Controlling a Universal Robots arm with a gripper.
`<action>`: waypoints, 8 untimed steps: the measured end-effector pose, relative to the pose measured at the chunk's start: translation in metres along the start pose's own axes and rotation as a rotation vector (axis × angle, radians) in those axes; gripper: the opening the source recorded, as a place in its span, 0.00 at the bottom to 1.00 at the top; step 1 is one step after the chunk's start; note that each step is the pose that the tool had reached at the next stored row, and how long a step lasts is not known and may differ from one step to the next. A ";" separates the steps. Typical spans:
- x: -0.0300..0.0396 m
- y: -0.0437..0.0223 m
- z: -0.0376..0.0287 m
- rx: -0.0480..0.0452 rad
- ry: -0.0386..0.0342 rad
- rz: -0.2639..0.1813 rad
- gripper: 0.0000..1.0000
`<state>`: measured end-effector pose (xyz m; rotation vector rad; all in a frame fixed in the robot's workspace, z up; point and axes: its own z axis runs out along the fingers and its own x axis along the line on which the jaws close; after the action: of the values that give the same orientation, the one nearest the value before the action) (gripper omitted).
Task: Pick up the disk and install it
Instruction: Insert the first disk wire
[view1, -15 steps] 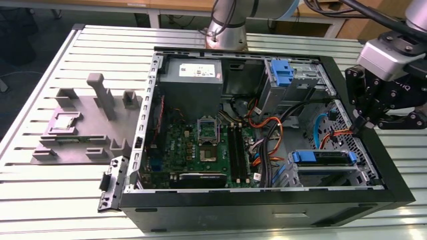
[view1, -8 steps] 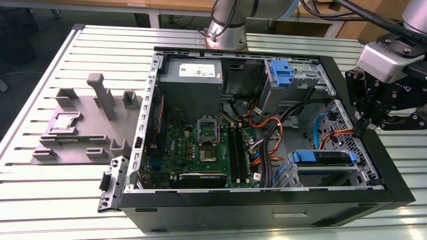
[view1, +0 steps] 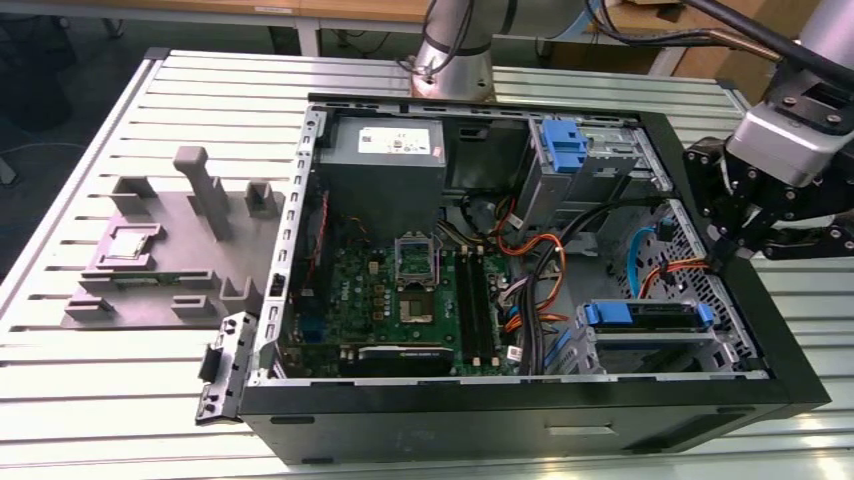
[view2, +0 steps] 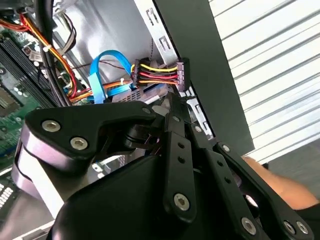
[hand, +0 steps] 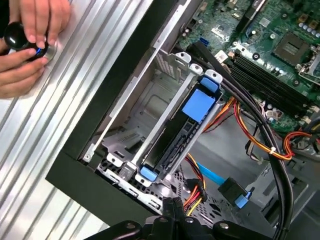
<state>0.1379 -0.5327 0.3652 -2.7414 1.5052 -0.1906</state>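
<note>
Disk (hand: 186, 131) sat in the drive cage (hand: 150, 115) at the case's (view1: 694, 415) near right corner; tool (view1: 742, 238) hovered above, fingers together, empty; any approach should have cleared the cables (hand: 250, 135).

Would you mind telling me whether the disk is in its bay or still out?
In. The disk sits edge-on between the metal rails of the drive bay, and the gripper hangs beside it.
</note>
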 end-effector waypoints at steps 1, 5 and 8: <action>-0.0006 -0.0005 0.0001 -0.0012 0.0072 -0.001 0.10; -0.0047 -0.0037 0.0001 -0.0029 0.0199 -0.004 0.10; -0.0051 -0.0040 0.0002 -0.0001 0.0205 -0.022 0.10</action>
<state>0.1386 -0.5263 0.3648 -2.7655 1.4804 -0.2196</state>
